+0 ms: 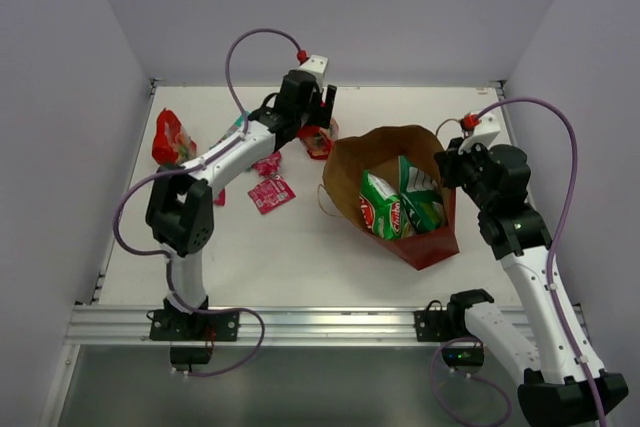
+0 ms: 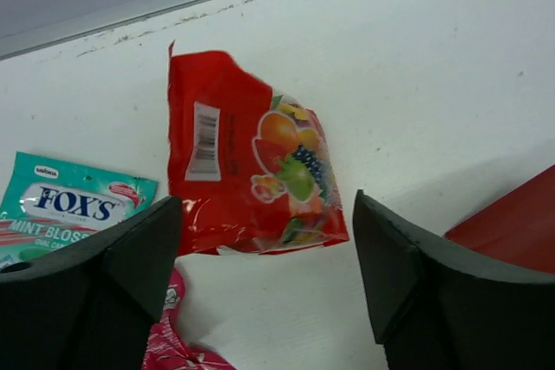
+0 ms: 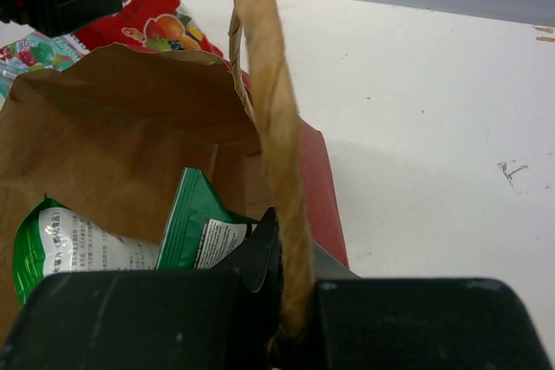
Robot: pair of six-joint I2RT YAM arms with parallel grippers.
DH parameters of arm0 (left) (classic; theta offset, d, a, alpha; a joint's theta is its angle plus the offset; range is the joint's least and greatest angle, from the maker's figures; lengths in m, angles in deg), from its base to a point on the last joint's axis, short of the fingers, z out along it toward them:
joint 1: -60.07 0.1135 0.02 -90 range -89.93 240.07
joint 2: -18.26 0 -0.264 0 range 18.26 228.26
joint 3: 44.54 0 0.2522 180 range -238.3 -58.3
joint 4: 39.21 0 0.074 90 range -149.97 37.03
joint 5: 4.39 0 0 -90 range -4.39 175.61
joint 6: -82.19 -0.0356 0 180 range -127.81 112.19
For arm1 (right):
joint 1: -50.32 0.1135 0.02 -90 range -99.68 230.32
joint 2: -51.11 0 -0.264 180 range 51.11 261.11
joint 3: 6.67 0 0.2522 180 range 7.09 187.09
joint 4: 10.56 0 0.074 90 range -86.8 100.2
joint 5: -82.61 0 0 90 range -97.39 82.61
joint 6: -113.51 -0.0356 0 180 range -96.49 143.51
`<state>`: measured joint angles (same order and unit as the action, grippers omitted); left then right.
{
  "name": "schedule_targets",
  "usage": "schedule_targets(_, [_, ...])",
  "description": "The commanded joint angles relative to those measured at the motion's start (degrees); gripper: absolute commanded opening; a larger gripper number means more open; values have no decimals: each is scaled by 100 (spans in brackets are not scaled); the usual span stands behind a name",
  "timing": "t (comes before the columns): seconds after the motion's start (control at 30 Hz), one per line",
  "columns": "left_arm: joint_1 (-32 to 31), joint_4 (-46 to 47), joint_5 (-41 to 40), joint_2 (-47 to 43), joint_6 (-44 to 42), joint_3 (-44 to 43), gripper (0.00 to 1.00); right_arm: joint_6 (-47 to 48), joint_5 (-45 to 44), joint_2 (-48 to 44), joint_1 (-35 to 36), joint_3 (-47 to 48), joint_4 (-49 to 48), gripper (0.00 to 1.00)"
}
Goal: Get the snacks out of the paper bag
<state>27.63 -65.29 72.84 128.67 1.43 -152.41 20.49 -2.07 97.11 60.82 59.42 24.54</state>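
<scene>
The paper bag (image 1: 436, 245), red outside and brown inside, stands open right of centre. Two green chip bags (image 1: 385, 205) sit inside it and also show in the right wrist view (image 3: 198, 230). My right gripper (image 1: 449, 164) is shut on the bag's twisted paper handle (image 3: 269, 119) at its right rim, seen in its own wrist view (image 3: 295, 301). My left gripper (image 1: 322, 110) is open and empty above a red fruit-candy bag (image 2: 247, 162) lying on the table behind the paper bag. In its wrist view the left gripper (image 2: 269, 275) has a teal pouch (image 2: 69, 205) to its left.
A second red bag (image 1: 170, 137) lies at the far left. Pink-red sachets (image 1: 270, 192) lie under the left arm, and one shows in the left wrist view (image 2: 173, 344). The paper bag's red corner (image 2: 512, 223) is just right of the left gripper. Walls enclose the table.
</scene>
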Motion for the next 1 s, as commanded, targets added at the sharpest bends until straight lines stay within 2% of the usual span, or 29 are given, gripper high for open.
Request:
schedule_targets(0.0, [54,590,425,-747,482,-119,88,-110,48,-65,4,31,-394,0])
schedule_targets(0.07, [45,546,591,-1151,771,84,98,-110,48,-56,4,57,-377,0])
schedule_targets(0.17, [-42,231,933,-1908,1149,305,100,-154,118,-38,-4,128,-350,0])
schedule_targets(0.27, [-568,-51,900,-2523,1239,375,100,-172,136,5,4,172,-359,0])
schedule_targets(0.3, [-1005,-112,778,-2568,1213,358,100,-172,118,6,4,198,-350,0])
schedule_targets(0.37, [-1359,-323,776,-2595,1378,314,100,-172,101,41,4,215,-324,0])
schedule_targets(0.5, [-2026,-324,961,-2376,1854,446,99,-198,30,6,4,251,-298,0])
schedule_targets(0.6, [-2300,-324,900,-1989,2047,367,98,-207,39,-21,4,277,-280,0])
schedule_targets(0.77, [-2459,-183,865,-1287,2214,77,94,-225,65,-56,4,251,-253,0])
schedule_targets(0.97, [-2495,-35,1014,-618,2408,-275,85,-260,118,-65,4,163,-280,0])
